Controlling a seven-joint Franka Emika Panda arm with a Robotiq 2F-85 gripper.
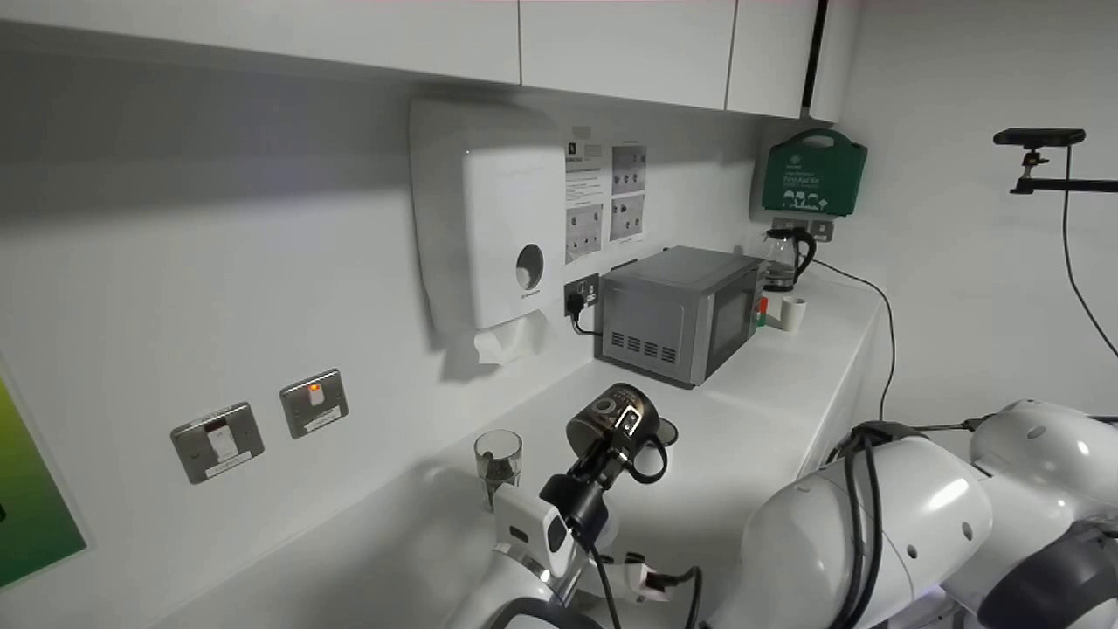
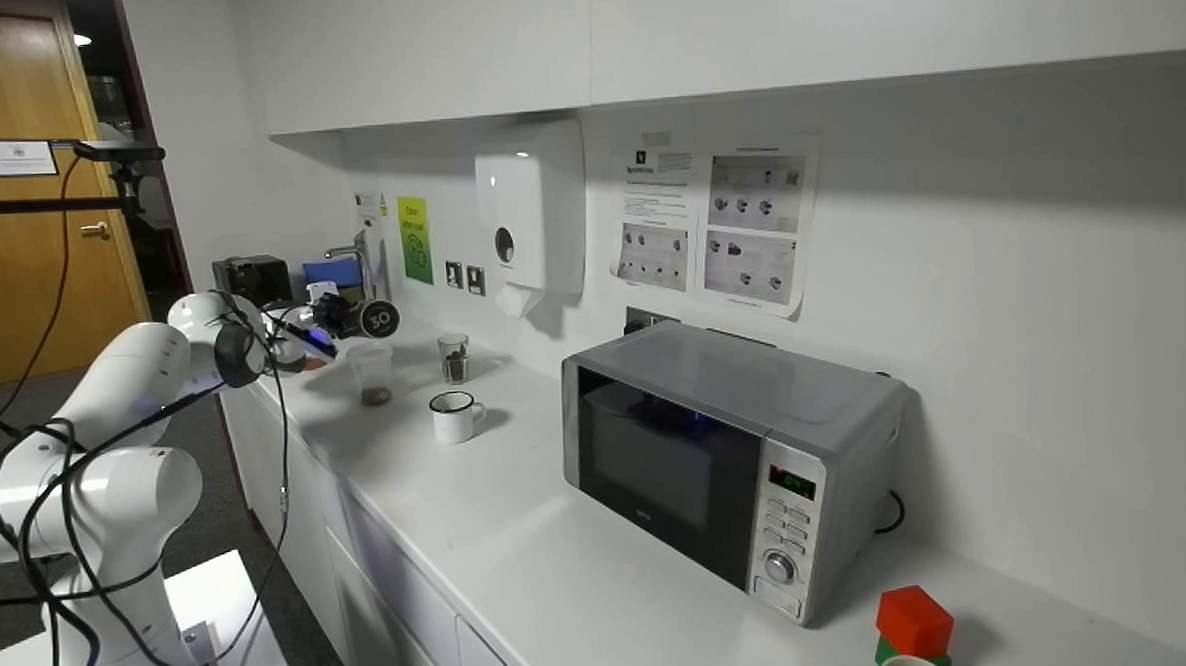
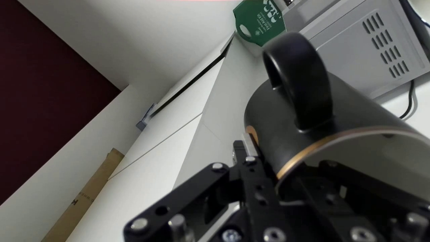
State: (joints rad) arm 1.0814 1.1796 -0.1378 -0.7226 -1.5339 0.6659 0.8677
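Note:
A black mug (image 3: 278, 134) with a gold rim is held in my gripper (image 3: 267, 164). In the wrist view one finger presses the mug's outer wall and the other goes inside its mouth, its tip hidden. The mug is tilted on its side above the counter, its mouth toward the wrist camera. The gripper (image 1: 603, 463) and mug (image 1: 616, 419) also show in an exterior view. In an exterior view the mug's round base (image 2: 379, 319) carries a light marking. Nearby stand a white mug (image 2: 453, 419) with dark rim, a glass with dark contents (image 2: 454, 361) and a clear plastic cup (image 2: 371, 368).
A grey microwave (image 2: 698, 449) stands on the white counter (image 2: 482, 538) against the wall. Beyond it are a red block (image 2: 914, 621), a white cup (image 1: 792, 314) and a kettle (image 1: 782, 262). A towel dispenser (image 1: 498, 210) and cabinets (image 1: 620, 48) hang above.

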